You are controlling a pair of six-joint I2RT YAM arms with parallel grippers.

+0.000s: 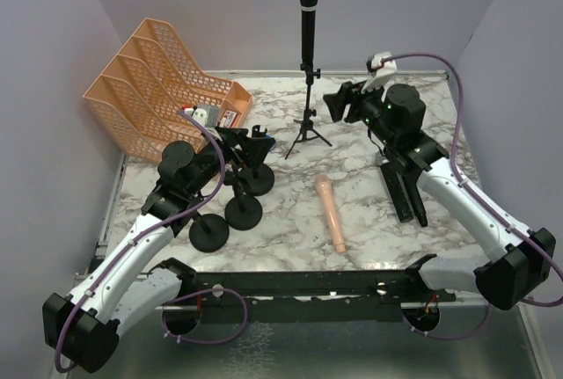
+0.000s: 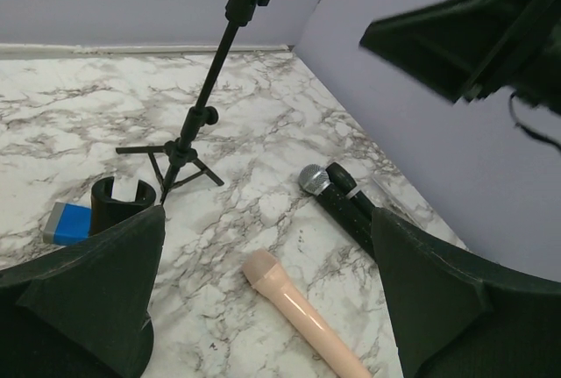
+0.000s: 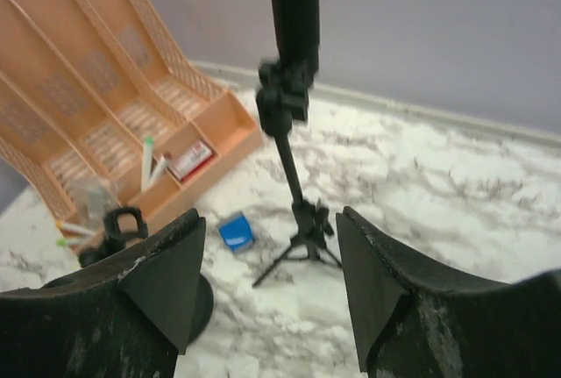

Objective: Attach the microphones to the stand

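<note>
A black microphone (image 1: 308,8) stands upright in the clip of the tripod stand (image 1: 307,124); in the right wrist view the same microphone (image 3: 294,10) sits above the clip (image 3: 282,102). The pale pink microphone (image 1: 332,213) lies flat on the marble in the middle. Two black microphones (image 1: 405,189) lie side by side to its right, one with a silver mesh head (image 2: 314,179). My right gripper (image 1: 338,102) hovers open just right of the stand with nothing between its fingers. My left gripper (image 1: 249,140) is open and empty left of the stand, facing the pink microphone (image 2: 302,312).
An orange mesh file organiser (image 1: 163,80) holding small items stands at the back left. Three black round-base stands (image 1: 242,212) cluster under my left arm. A small blue box (image 3: 235,231) lies near the tripod feet. Purple walls close in on three sides.
</note>
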